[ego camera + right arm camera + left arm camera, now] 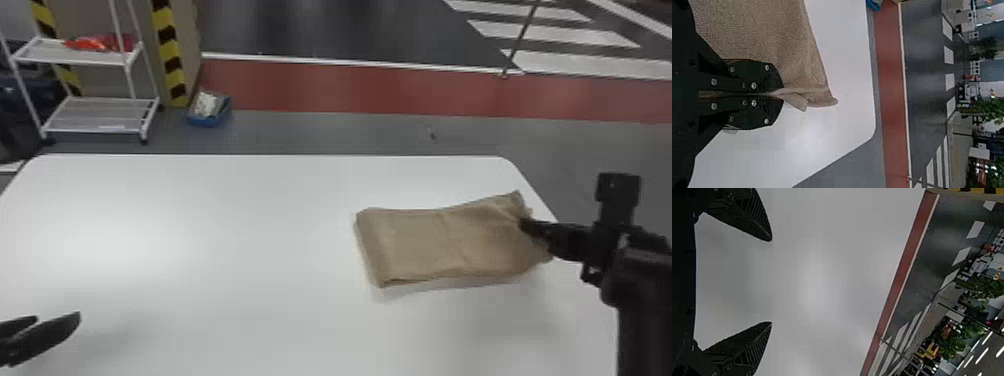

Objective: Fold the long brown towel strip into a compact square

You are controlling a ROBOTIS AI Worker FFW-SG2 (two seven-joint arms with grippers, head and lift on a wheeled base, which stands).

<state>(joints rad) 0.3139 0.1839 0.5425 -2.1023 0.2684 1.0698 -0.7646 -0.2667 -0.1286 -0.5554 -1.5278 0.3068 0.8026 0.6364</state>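
Right pincer [526, 226] is grasping the towel [425, 245] by its right end
The towel is lying on the right part of the white tabletop [200, 235], its right end creasing where the closed fingers are pinching it and a bit of cloth poking out past their tips in the right wrist view; its left end is lying flatter, layers showing at the near corner, while the left pincer [59, 316] is hovering released at the tabletop's near left, well apart from the towel, its fingers spreading wide with nothing between them
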